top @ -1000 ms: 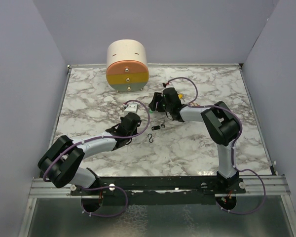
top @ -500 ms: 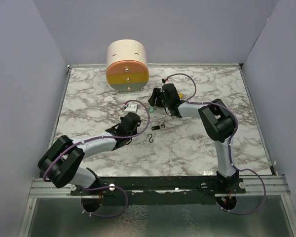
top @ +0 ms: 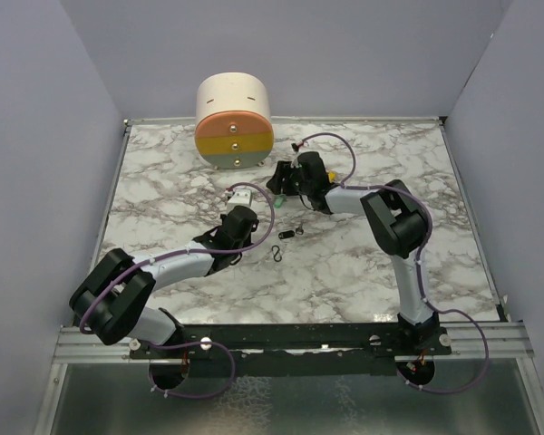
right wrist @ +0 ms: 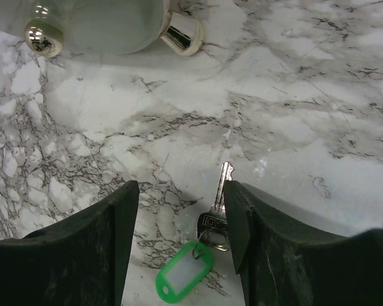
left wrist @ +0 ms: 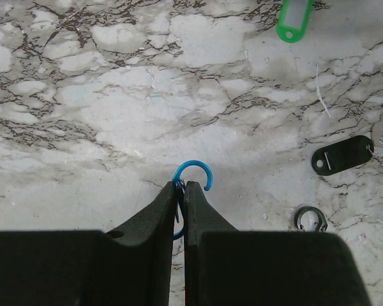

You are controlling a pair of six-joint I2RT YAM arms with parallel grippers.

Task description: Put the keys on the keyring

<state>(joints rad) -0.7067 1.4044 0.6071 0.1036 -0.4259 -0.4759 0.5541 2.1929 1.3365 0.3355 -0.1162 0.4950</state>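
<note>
"Checking the top view: where do the hands stand?"

"Both work mid-table (top: 363, 263), in front of the drawer unit (top: 234, 127). The left hand (top: 244, 195) sits low, and the right hand (top: 279, 184) is just beyond it. A black clip (top: 277, 253) lies loose nearer the arm bases."

"Left wrist view?"

"The left hand is clamped shut on the blue keyring (left wrist: 190, 164). The open hook points forward, probably so a key can be threaded on. A black tag (left wrist: 342, 155) and a small ring (left wrist: 310, 220) lie off to one side."

"Right wrist view?"

"The right hand is open and holds nothing. Its fingers (right wrist: 115, 223) straddle the key (right wrist: 212, 223), which lies flat on the table, close to one finger, with its green tag (right wrist: 184, 272) nearest the camera. That stance suits a descent and pinch. Judged status: key not yet grasped, threading pending."
</note>
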